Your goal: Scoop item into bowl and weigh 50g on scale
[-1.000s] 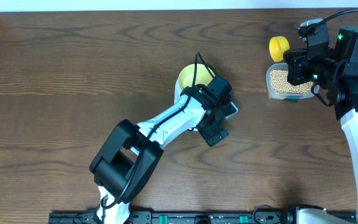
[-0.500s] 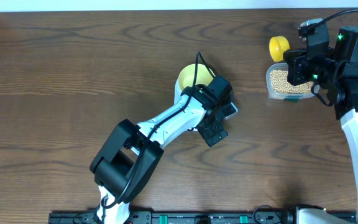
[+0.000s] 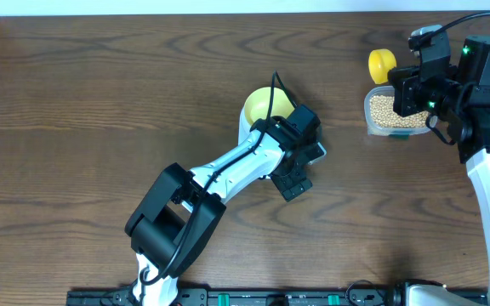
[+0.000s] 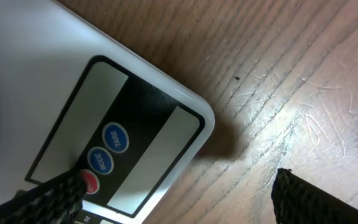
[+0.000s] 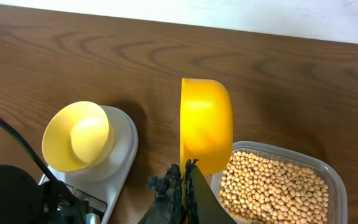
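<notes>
We are reading step as taring: left fingers (image 4: 55,194) gaping, empty, one tip at red button (image 4: 91,182) of white kitchen scale (image 4: 36,56). Pale-yellow round bowl (image 5: 78,135) sitting empty atop. Right fingers (image 5: 166,190) pinching yellow plastic scoop (image 5: 206,124) by tan beans (image 5: 272,186); dipping likely next.

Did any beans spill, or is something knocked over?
No, nothing looks wrong. The beans are all in the clear tub, none on the table. The empty bowl sits on the scale, and the right gripper holds the yellow scoop.
</notes>
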`<action>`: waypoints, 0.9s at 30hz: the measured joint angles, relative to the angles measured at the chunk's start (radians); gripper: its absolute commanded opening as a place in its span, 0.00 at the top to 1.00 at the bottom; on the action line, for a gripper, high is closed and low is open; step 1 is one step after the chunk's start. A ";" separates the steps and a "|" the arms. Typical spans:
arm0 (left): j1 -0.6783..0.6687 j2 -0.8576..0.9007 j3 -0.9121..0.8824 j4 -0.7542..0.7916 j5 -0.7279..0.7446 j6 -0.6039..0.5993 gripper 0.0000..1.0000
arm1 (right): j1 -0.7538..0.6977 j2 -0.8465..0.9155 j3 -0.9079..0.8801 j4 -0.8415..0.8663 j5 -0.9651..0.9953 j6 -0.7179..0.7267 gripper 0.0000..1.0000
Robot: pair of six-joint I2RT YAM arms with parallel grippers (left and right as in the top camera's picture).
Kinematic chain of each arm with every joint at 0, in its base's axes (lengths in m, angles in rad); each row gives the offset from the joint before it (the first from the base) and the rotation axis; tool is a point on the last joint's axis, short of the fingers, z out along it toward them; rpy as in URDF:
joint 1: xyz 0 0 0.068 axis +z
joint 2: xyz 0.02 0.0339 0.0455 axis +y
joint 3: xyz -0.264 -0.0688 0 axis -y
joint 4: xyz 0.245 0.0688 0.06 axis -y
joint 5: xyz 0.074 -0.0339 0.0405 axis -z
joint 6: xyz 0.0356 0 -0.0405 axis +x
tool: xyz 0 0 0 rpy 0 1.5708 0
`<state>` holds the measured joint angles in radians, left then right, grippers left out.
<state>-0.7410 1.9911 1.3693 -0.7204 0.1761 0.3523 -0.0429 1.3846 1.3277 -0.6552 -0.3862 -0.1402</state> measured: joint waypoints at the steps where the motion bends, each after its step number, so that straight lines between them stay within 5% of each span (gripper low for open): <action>1: 0.000 0.000 0.000 -0.002 0.000 0.001 0.02 | 0.000 0.000 0.000 0.000 0.000 0.000 0.99; 27: -0.003 0.003 0.005 -0.009 -0.003 0.004 0.02 | 0.000 0.000 0.000 0.000 0.000 0.000 0.99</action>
<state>-0.7437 1.9938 1.3743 -0.7296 0.1730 0.3565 -0.0429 1.3846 1.3277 -0.6548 -0.3862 -0.1402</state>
